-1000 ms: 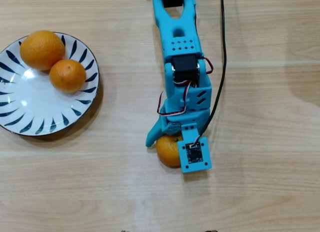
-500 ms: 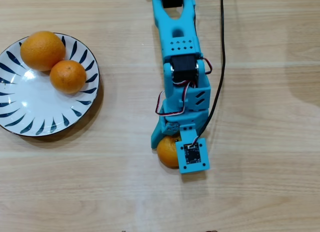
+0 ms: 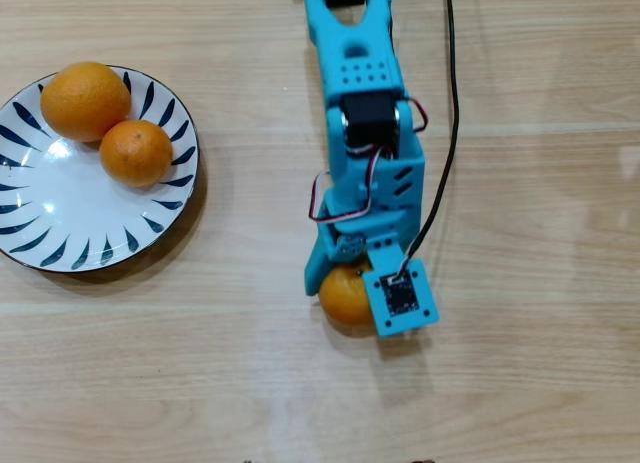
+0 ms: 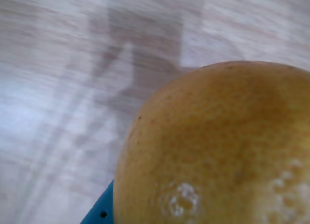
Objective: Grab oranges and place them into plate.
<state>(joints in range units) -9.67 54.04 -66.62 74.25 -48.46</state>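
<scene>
The white plate with dark blue leaf strokes (image 3: 70, 245) lies at the left in the overhead view. Two oranges rest on it, touching: a larger one (image 3: 85, 101) and a smaller, darker one (image 3: 136, 152). A third, yellowish orange (image 3: 342, 299) sits under my blue gripper (image 3: 352, 283) at the centre, mostly covered by it. In the wrist view this orange (image 4: 218, 146) fills the lower right and is sharp against the blurred table, with a blue finger (image 4: 99, 215) against its lower left. The gripper appears shut on it.
The light wooden table (image 3: 520, 363) spreads all around. A black cable (image 3: 452, 113) runs along the right side of the arm. About half a plate's width of bare wood separates the plate's right rim from the gripper.
</scene>
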